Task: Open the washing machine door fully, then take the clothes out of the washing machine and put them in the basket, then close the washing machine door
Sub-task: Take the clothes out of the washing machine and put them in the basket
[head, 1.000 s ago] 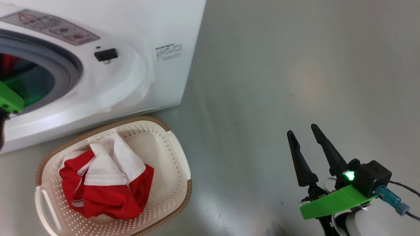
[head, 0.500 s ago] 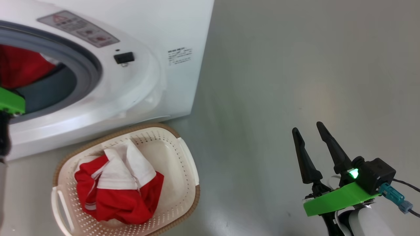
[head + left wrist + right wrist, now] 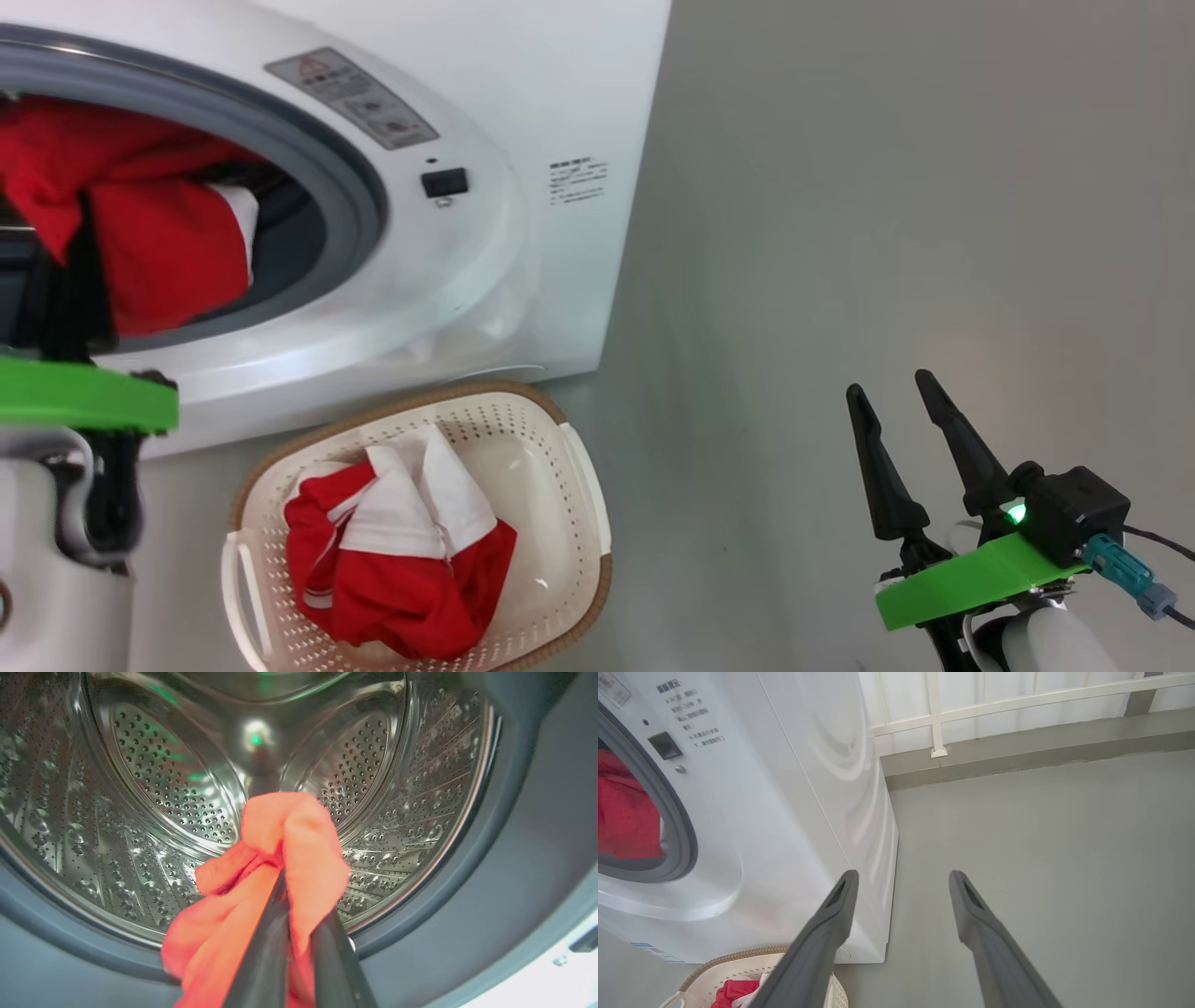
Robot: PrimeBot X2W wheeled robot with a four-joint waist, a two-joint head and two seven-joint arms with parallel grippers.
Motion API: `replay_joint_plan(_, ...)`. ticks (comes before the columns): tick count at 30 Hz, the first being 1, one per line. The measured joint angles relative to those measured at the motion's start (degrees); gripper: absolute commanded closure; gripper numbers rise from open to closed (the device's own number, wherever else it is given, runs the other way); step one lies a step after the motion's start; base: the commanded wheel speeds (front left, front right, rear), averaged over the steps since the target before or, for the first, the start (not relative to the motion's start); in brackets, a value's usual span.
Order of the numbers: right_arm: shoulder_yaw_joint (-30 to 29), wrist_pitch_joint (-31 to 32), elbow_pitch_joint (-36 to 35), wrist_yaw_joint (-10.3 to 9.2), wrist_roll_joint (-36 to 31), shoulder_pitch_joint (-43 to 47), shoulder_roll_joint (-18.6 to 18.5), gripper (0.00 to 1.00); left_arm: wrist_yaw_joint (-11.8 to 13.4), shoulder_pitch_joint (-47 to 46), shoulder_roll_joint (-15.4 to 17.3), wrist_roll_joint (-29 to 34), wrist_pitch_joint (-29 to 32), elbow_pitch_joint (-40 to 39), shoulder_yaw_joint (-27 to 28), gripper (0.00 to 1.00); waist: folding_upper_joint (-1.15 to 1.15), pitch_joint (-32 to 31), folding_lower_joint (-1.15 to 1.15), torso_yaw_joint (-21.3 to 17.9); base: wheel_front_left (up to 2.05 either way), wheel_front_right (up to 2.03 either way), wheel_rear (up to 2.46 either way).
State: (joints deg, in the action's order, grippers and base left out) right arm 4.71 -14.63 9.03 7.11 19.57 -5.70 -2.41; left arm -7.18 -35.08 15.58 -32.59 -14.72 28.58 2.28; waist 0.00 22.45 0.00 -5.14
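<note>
Fingers (image 3: 264, 956) of the left gripper (image 3: 285, 879) are shut on clothes (image 3: 159, 252) at the washing machine (image 3: 523, 75) mouth — one garment (image 3: 401, 569) is basketed, closing is left.

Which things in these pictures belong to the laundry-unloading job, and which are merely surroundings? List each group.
Job: washing machine; steel drum; red garment pinched in the shut left tool; basket; red-and-white garment lying in the basket.
Surroundings: white railing; grey floor; warning label.
</note>
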Motion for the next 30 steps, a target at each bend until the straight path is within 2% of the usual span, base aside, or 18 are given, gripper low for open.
replay_joint_plan(23, -1.72, 0.00, 0.58, 0.00, 0.00, 3.40, 0.00, 0.00, 0.00, 21.19, -8.08, 6.06, 0.00, -26.59, 6.32, 1.00, 0.00, -5.46, 0.00, 3.63, 0.00, 0.00, 0.00)
replay_joint_plan(30, -1.88, 0.00, 0.48, 0.00, 0.00, 3.39, 0.00, 0.00, 0.00, 24.54, -9.60, 6.58, 0.00, -30.02, 5.42, 1.00, 0.00, -4.93, 0.00, 4.11, 0.00, 0.00, 0.00)
